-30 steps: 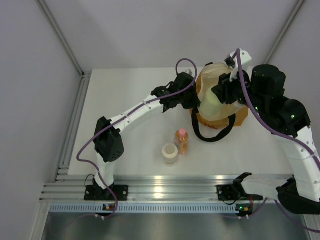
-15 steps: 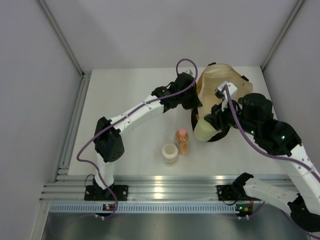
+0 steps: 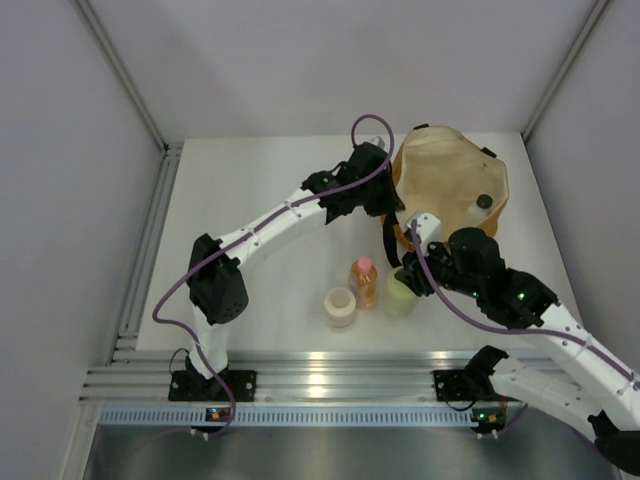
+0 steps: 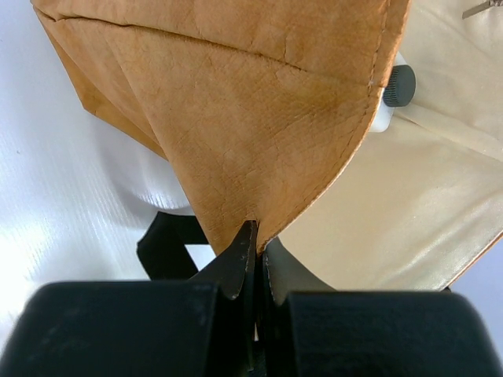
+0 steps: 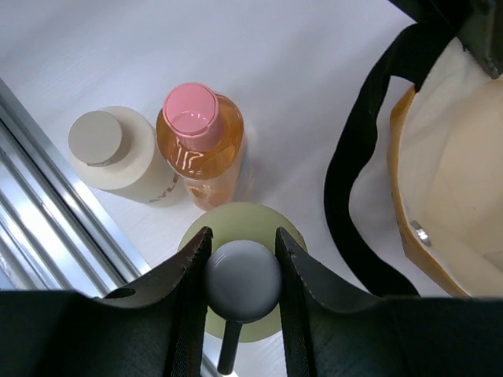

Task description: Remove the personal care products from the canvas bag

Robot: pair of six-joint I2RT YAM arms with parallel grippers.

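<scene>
White matte table point(image 3: 250, 180), boxed in by plain grey wall panels point(image 3: 300, 60) with angled metal corner posts; ribbed aluminium rail point(image 3: 330, 385) across the bottom of the top view, both arm bases bolted to it. Lower centre, nearest the rail: cream round jar point(image 3: 341, 306), squat cylinder with a flat, smaller-diameter lid, standing on the table. Just to its right and touching or nearly touching it: orange bottle point(image 3: 364, 282), translucent amber body, round pink cap, upright. Just right of that: pale yellow-green bottle point(image 3: 400, 297), round shoulder, smooth pale cap, upright; the pictures do not show whether its base rests on the table. Right gripper point(image 5: 242, 267), black fingers closed narrow against both sides of that cap, gripping the bottle from above. Right of centre, behind the bottles: black loop handle point(image 3: 392, 240), flat webbing curving onto the table. Upper right: canvas bag point(image 3: 440, 180), tan-mustard shell with a creased, leathery grain, smooth cream lining, mouth gaping wide. Inside it, toward its right side: whitish bottle point(image 4: 391, 94), squarish, ribbed black cap, lying against the lining. Left gripper point(image 4: 255, 236), at the bag's left rim in the top view, thin dark fingertips pinched tight on the tan edge.
</scene>
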